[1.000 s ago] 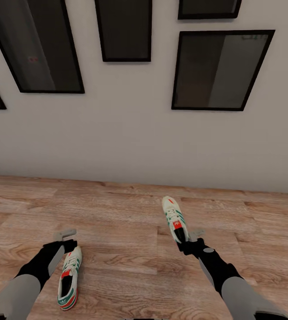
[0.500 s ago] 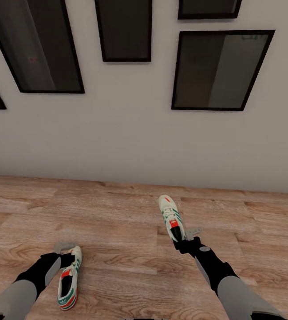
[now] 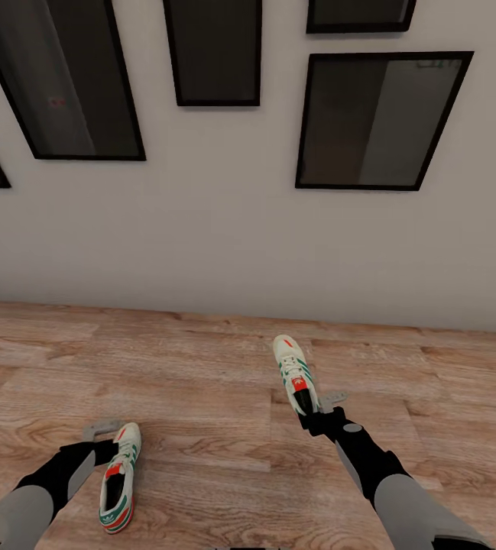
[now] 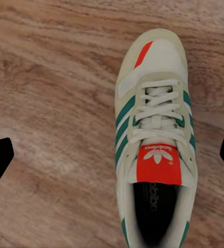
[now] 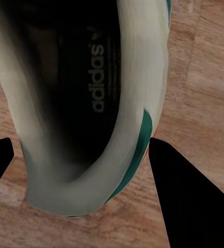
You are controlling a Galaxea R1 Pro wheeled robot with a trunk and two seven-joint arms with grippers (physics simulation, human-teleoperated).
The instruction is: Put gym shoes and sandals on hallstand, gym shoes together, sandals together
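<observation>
Left gripper [image 3: 104,439] spread wide beside left shoe [image 3: 118,477] on floor [image 3: 202,428]. Right gripper [image 3: 320,409] straddled right shoe's [image 3: 294,373] heel; jaws touching, clamped or not unclear.

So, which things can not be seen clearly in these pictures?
- Left gym shoe: heel cut off by the left wrist view's edge.
- Right gym shoe: toe cut off in the right wrist view; heel hidden by the right hand in the head view.
- Picture frames: dark glass, contents unreadable.
</observation>
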